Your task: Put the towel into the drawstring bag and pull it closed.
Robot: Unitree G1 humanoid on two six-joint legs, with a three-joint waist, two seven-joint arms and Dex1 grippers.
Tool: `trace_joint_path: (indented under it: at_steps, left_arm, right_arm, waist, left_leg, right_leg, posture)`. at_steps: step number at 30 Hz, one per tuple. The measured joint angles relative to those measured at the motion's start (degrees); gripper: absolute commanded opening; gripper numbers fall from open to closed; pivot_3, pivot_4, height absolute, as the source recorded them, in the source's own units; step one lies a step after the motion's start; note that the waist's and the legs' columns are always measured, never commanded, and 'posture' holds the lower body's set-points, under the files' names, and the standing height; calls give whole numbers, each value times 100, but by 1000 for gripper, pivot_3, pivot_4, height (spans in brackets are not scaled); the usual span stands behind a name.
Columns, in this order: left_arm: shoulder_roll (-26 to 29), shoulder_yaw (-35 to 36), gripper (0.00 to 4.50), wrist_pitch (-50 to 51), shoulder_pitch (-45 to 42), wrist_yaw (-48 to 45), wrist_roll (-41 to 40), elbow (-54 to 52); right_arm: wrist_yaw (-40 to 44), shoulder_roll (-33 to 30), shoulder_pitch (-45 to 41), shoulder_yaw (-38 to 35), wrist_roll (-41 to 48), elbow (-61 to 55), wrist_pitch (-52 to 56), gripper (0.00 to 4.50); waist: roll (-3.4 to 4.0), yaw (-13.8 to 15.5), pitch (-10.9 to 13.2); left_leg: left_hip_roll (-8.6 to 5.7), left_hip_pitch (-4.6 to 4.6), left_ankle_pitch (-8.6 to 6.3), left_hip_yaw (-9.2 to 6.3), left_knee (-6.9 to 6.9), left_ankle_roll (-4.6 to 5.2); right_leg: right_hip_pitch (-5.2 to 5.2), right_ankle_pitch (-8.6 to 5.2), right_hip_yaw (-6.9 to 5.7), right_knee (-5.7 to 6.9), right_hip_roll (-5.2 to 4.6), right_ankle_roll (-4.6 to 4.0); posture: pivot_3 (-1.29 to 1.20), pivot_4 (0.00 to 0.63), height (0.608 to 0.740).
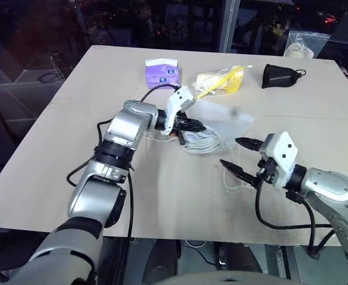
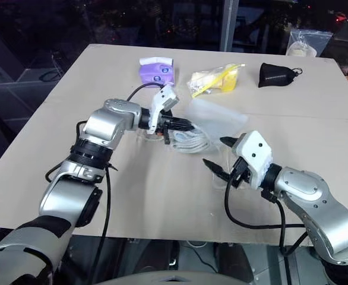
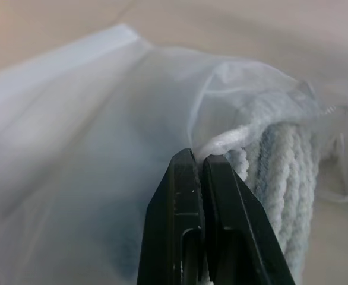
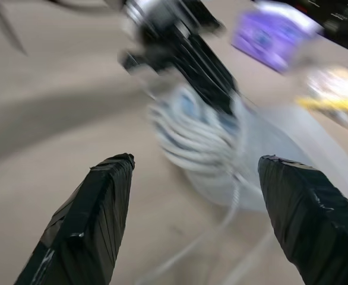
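Two tools sat over the counter point(image 1: 55, 154). Left tool point(image 1: 196, 126) was pinched closed on the mouth of the drawstring bag point(image 1: 224, 122), with the towel point(image 1: 202, 141) bunched inside at that end. Bag's long axis ran away from the left tool toward the far right. Right tool point(image 1: 240, 155) was spread open and empty, just beside the loose cord point(image 1: 236, 181), nearer to it. No legible writing seen.

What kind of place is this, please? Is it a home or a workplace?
Probably a lab or test room, not a home: a bare plywood table holds set-out test items, such as a purple tissue pack and a black pouch, with dark glass panels behind.
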Motion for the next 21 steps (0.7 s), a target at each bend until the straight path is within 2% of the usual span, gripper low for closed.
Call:
trace_joint_path:
  at_steps: [3,5,8,12,14,16,21]
  left_arm:
    - [-246,-3,80,337,1,238,-56,-108]
    - [-337,-2,0,453,1,329,-107,-218]
    - [-359,-2,0,605,3,417,-133,-380]
    - [-373,-11,0,863,18,412,-292,-605]
    - [-363,-18,0,958,27,404,-344,-669]
    - [-328,-21,0,1097,64,390,-389,-713]
    - [-270,-18,0,1451,167,363,-588,-660]
  right_arm:
    - [-310,344,-168,572,-306,261,42,3601]
    - [-491,575,-295,921,-577,662,6,3064]
    - [-642,873,-449,1283,-950,1359,-172,1857]
    - [-868,925,-831,1794,-1780,2352,-623,25]
    - [-986,1040,-914,1804,-1970,2668,-806,25]
    - [-1111,1473,-957,1605,-1961,3069,-1045,25]
    - [-1011,2626,-909,798,-1265,3815,-1819,25]
  waist:
    - [0,-7,0]
    - [1,-2,1]
    - [3,0,2]
    - [4,1,3]
    - [4,4,3]
    - [4,-2,3]
    - [7,-15,5]
  left_leg:
    - [2,0,0,-2,-4,0]
    - [2,-1,0,-2,-4,0]
    - [1,-2,0,3,-4,0]
    - [0,-2,0,9,-3,0]
    - [-1,-2,0,8,-4,0]
    - [0,-1,0,5,-6,0]
    - [3,-2,0,-1,-10,0]
  right_leg:
    - [-4,8,1,2,5,-13]
    - [-4,8,1,1,5,-14]
    - [-4,8,4,-1,2,-14]
    - [-4,8,7,-4,-1,-14]
    - [-4,8,6,-5,-1,-14]
    - [-4,8,6,-4,1,-14]
    - [-6,9,4,-2,6,-13]
  posture:
    - [0,150,740]
    - [0,150,740]
    - [0,150,740]
    - [0,150,740]
    - [0,150,740]
    - [0,150,740]
    - [0,150,740]
